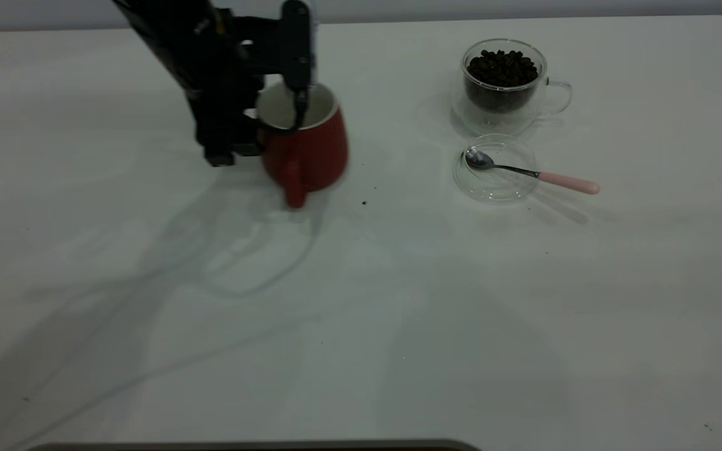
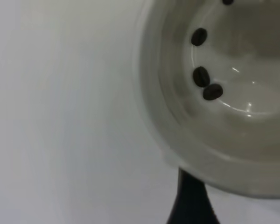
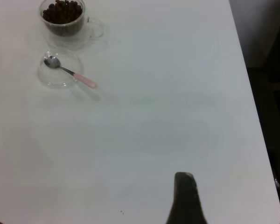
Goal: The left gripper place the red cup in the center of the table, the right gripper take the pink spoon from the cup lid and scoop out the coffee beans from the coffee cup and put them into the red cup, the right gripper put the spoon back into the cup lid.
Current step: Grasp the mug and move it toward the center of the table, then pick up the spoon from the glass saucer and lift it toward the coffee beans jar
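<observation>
The left end effector (image 1: pixel 286 106) grips the rim of the red cup (image 1: pixel 308 147) just left of the centre of the white tabletop (image 1: pixel 398 300), one finger (image 1: pixel 297 56) dipping inside the cup; its handle faces the exterior camera. The left wrist view shows a few beans (image 2: pixel 206 84) lying on the cup's white bottom. Well to the right stands the coffee cup (image 1: pixel 504 84), heaped with coffee beans (image 1: pixel 502 67) — just in front of it lies the cup lid (image 1: pixel 494 169), the pink spoon (image 1: pixel 533 172) resting across it, bowl inside, handle jutting past the rim. The right end effector (image 3: pixel 185 200) hangs over bare tabletop, far from the spoon; whether it is released or clenched cannot be told.
</observation>
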`<state>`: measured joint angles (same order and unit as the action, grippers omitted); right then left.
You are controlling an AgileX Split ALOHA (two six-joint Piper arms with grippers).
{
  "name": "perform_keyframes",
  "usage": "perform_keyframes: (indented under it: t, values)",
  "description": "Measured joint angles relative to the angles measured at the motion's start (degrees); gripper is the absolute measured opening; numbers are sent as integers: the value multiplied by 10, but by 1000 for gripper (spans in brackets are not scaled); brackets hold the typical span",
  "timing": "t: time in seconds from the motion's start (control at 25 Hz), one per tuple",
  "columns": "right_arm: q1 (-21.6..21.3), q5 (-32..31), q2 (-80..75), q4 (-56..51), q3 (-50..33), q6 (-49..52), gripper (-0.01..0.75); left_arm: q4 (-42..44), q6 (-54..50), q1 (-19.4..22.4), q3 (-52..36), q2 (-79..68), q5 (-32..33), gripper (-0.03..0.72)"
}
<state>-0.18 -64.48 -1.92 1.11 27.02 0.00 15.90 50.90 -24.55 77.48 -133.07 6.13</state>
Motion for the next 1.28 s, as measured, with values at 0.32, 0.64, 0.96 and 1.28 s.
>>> perform_keyframes:
  t: [0.32,0.64,0.96,1.28]
  values:
    - [0,0,0,0,0,0,588,0,-38,-6,0,32,43,586]
    - [0,0,0,0,0,0,588,-1,-306,107,0,210,229,586]
    - [0,0,0,0,0,0,588,-1,-430,241,0,387,399,586]
    - [0,0,0,0,0,0,588,-8,-473,259,-1,551,497,586]
